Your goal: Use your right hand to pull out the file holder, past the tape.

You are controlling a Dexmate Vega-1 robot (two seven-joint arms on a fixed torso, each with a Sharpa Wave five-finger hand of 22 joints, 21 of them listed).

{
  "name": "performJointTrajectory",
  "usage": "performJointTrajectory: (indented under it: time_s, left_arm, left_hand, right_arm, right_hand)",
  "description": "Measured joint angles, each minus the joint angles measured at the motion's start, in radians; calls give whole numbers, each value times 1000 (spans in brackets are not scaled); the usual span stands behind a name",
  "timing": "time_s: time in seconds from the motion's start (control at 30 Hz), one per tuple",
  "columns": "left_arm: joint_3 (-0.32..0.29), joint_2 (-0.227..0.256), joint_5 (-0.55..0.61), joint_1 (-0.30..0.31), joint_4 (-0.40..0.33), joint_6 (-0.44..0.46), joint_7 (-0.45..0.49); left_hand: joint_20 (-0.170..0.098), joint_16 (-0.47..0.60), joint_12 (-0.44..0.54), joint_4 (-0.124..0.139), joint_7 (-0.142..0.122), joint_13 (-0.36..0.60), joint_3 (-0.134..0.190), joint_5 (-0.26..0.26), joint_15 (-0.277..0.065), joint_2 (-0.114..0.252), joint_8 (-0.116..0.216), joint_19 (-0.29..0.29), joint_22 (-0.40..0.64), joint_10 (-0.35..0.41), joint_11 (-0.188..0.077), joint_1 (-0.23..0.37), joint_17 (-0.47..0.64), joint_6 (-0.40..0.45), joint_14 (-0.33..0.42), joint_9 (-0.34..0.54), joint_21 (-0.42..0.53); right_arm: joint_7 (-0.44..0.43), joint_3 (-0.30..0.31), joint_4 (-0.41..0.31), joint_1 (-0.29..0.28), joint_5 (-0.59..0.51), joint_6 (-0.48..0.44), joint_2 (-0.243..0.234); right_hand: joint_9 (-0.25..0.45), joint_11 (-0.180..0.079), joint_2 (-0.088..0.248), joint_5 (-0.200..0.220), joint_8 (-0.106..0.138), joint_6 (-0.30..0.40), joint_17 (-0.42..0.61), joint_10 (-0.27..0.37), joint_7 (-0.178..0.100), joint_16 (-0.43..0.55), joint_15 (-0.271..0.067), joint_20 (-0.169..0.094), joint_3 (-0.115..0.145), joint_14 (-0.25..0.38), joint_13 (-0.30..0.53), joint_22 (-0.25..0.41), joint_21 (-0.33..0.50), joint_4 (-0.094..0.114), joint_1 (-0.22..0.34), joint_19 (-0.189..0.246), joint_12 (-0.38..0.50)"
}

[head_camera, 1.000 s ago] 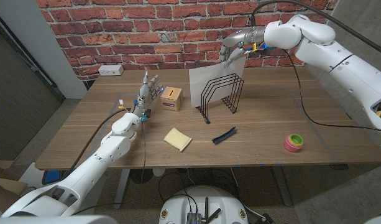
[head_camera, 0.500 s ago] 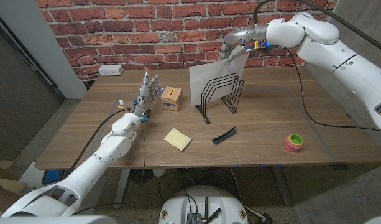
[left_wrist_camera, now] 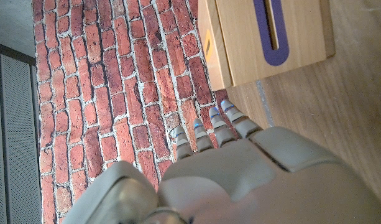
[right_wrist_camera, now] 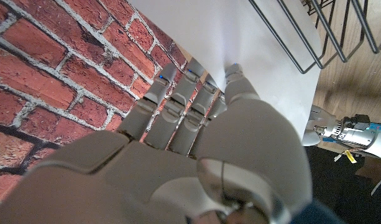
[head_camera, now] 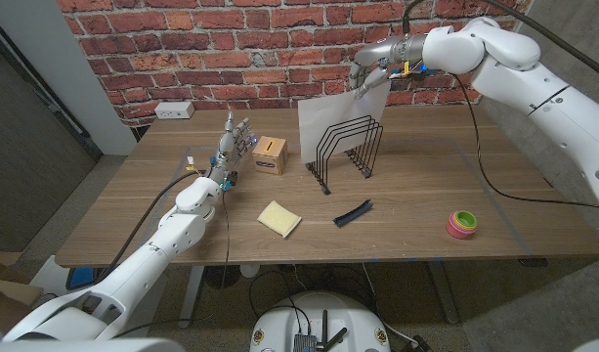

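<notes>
Head view: the right robot hand (head_camera: pixel 369 74) is raised above the far side of the worktop (head_camera: pixel 416 186), its fingers closed on the upper right corner of a white sheet (head_camera: pixel 330 115). The sheet stands upright in the black wire file holder (head_camera: pixel 346 149), which sits on the worktop near the middle, toward the brick wall (head_camera: pixel 231 44). A small wooden box (head_camera: pixel 270 154) stands just left of the file holder. A yellow pad (head_camera: pixel 278 218) lies nearer the front edge, and a short black strip (head_camera: pixel 353 212) lies in front of the file holder. A roll of tape (head_camera: pixel 462 224), pink and green, lies well apart to the right. The left robot hand (head_camera: pixel 235 139) is held above the worktop beside the wooden box with its fingers straight and close together, holding nothing. A white power outlet strip (head_camera: pixel 174 110) sits at the far left corner. Left wrist view: the left robot hand (left_wrist_camera: pixel 240 174) shows fingers (left_wrist_camera: pixel 206 134) extended side by side, apart from the wooden box (left_wrist_camera: pixel 265 34) with its blue-rimmed slot. Right wrist view: the right robot hand (right_wrist_camera: pixel 202 143) pinches the white sheet (right_wrist_camera: pixel 265 43) between thumb and fingers, with the file holder (right_wrist_camera: pixel 314 31) wires lying against the sheet.
</notes>
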Motion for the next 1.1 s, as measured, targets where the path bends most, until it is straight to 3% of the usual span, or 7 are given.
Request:
performJointTrajectory:
  time_s: [1.1]
  left_arm:
    - [0,0,0,0,0,0,0]
  left_hand:
    - [0,0,0,0,0,0,0,0,0,0,0,0,0,0,0,0,0,0,0,0,0]
  right_arm:
    - [19,33,-71,-20,0,-61,-26]
  right_hand:
    - [0,0,-8,0,-15,-4,-21,0,-4,-51,74,0,-13,-167,-19,-1,0,5,-47,0,-8]
